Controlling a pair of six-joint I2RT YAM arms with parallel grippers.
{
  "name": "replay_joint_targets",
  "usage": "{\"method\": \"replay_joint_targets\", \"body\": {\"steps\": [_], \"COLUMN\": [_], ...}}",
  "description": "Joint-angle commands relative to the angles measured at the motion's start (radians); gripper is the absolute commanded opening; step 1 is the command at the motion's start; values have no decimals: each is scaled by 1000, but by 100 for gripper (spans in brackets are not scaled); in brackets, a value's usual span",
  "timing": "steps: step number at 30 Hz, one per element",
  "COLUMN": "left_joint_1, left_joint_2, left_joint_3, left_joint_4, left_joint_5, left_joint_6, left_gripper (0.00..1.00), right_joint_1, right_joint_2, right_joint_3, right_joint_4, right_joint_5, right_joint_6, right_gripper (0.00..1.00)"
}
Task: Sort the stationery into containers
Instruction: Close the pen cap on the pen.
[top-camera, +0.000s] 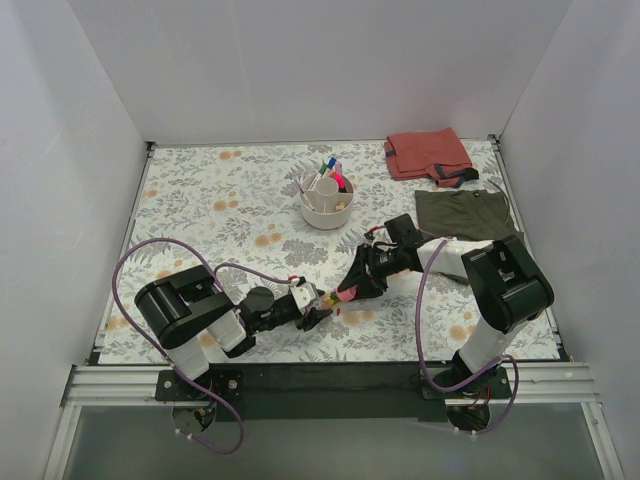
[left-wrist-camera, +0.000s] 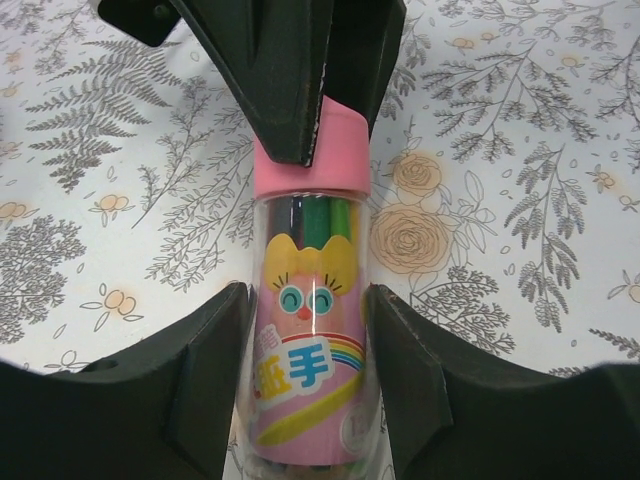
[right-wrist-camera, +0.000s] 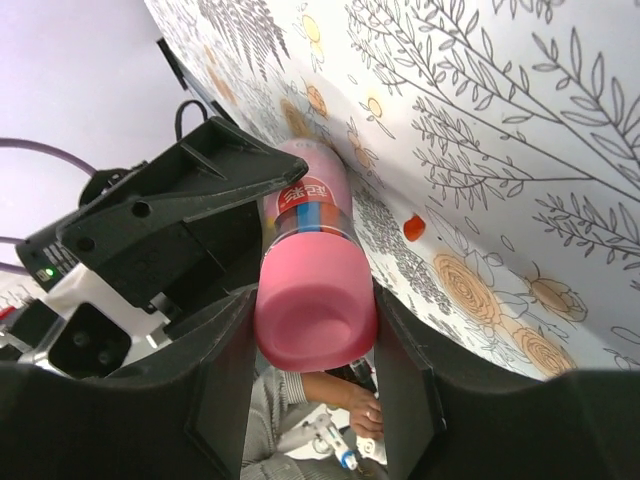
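Note:
A clear tube with a pink-orange patterned label (left-wrist-camera: 305, 375) and a pink cap (left-wrist-camera: 312, 160) hangs just above the flowered table between both arms. My left gripper (left-wrist-camera: 305, 385) is shut on the tube's body. My right gripper (right-wrist-camera: 315, 335) is shut on the pink cap (right-wrist-camera: 315, 300), meeting the left one head-on. In the top view the tube (top-camera: 341, 295) shows as a small pink spot between the left gripper (top-camera: 318, 305) and the right gripper (top-camera: 354, 285). The white compartment bowl (top-camera: 326, 212) stands further back, with several pens upright in it.
A folded red cloth (top-camera: 428, 155) lies at the back right, with an olive-green cloth (top-camera: 465, 213) in front of it, close to the right arm. White walls enclose the table on three sides. A small orange speck (right-wrist-camera: 414, 228) lies on the tablecloth.

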Motion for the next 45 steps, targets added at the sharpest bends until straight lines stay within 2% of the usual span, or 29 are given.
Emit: {"method": "replay_joint_targets", "body": {"steps": [1,11,20,27,33,38,45], "left_joint_1": [-32,-41,-72,-105,-112,-112,-112], "left_joint_2": [51,120,198,229,194,171,152], "left_joint_3": [95,198,246,258,220,204,250], "left_joint_4": [21,12,-13,-2,30,27,-80], "left_joint_5": [-84,-170,-157,-208,-230,-194,-181], "left_joint_6": [76,125,90,102,107,102,75], "left_gripper": [0,0,0,0,0,0,0], "right_joint_1": [110,110,101,98,88,81,96], "right_joint_2": [-8,21,-11,2,-27,-39,-36], "right_joint_3": [38,54,72,-12,5,58,118], "right_joint_4": [121,133,204,129,161,156,116], "right_joint_5": [-200,-214,-223,-239,-216,-199,-173], "right_joint_6": [210,305,310,317,195,121,30], "right_gripper": [1,1,1,1,2,1,1]}}
